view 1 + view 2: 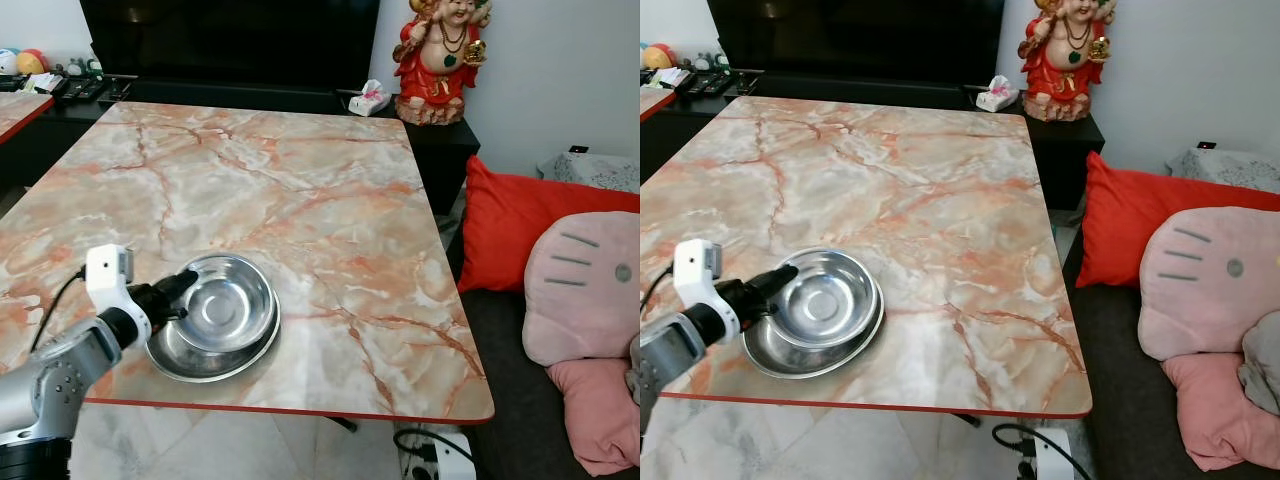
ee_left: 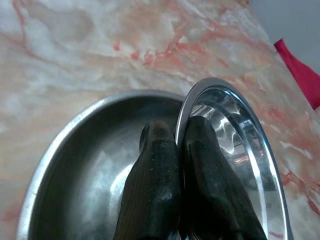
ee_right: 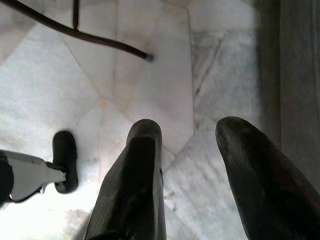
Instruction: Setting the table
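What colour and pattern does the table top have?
The table top is cream marble with orange-pink veins and a red edge, seen best in the left eye view.

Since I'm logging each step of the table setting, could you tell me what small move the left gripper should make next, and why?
Probably lift the upper steel bowl slightly. The left gripper is shut on its rim, and it is held just above the lower steel bowl near the marble table's front edge, so it must clear that before going to a place.
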Tool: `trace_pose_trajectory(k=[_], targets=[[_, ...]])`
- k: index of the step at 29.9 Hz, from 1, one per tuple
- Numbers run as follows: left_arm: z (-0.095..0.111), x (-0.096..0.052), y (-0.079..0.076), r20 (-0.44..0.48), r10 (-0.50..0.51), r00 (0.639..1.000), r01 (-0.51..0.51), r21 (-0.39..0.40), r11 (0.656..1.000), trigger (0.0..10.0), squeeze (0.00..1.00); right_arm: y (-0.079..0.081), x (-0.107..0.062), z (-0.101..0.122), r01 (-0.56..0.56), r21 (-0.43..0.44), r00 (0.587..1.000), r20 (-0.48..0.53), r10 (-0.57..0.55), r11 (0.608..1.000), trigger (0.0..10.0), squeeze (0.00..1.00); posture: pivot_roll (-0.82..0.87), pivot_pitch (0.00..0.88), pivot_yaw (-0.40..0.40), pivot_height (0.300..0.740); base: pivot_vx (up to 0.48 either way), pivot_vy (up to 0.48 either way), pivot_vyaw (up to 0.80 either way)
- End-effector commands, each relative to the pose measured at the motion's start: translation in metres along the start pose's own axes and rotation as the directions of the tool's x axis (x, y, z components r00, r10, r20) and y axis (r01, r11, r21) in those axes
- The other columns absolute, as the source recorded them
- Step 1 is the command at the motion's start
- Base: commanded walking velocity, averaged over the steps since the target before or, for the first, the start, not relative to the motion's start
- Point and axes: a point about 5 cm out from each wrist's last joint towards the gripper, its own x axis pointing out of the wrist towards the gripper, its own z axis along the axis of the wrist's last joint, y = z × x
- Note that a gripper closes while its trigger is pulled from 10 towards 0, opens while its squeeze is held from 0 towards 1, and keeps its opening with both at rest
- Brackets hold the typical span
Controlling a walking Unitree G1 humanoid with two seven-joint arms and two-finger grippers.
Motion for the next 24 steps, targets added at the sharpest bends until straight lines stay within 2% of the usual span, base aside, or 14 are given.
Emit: trace_pose_trajectory(k=[1,7,13,19,22,24], targets=[[0.006,0.003,-0.004,0.024,-0.011,1.000,0.012,-0.002,1.000,10.0,0.00,-0.001,-0.001,-0.003,0.001,0.003,1.000,0.005,-0.001,1.000,10.0,0.00,0.15,0.036,-0.053,0.740,0.000,0.000,0.00],[0.006,0.004,-0.002,0.025,0.002,1.000,-0.002,-0.008,1.000,10.0,0.00,0.008,-0.002,-0.008,-0.010,0.003,1.000,0.008,0.010,1.000,10.0,0.00,0.15,0.043,-0.054,0.740,0.000,0.000,0.00],[0.009,0.001,0.001,0.027,0.016,0.999,-0.016,-0.004,1.000,10.0,0.00,0.007,-0.003,-0.013,-0.006,0.002,1.000,-0.020,0.006,1.000,10.0,0.00,0.15,0.045,-0.057,0.740,0.000,0.000,0.00],[0.007,-0.001,0.003,0.001,0.025,1.000,-0.025,0.001,1.000,10.0,0.00,0.010,0.001,0.000,-0.010,-0.005,1.000,-0.007,0.010,1.000,10.0,0.00,0.16,0.048,-0.060,0.740,0.000,0.000,0.00],[0.005,-0.003,0.004,-0.017,0.029,0.999,-0.029,0.005,1.000,10.0,0.00,0.021,0.004,0.010,-0.022,-0.010,1.000,0.013,0.022,1.000,10.0,0.00,0.16,0.048,-0.062,0.740,0.000,0.000,0.00],[0.004,-0.004,0.005,-0.021,0.031,0.999,-0.031,0.006,1.000,10.0,0.00,0.023,0.004,0.012,-0.024,-0.010,1.000,0.016,0.024,1.000,10.0,0.00,0.16,0.048,-0.062,0.740,0.000,0.000,0.00]])
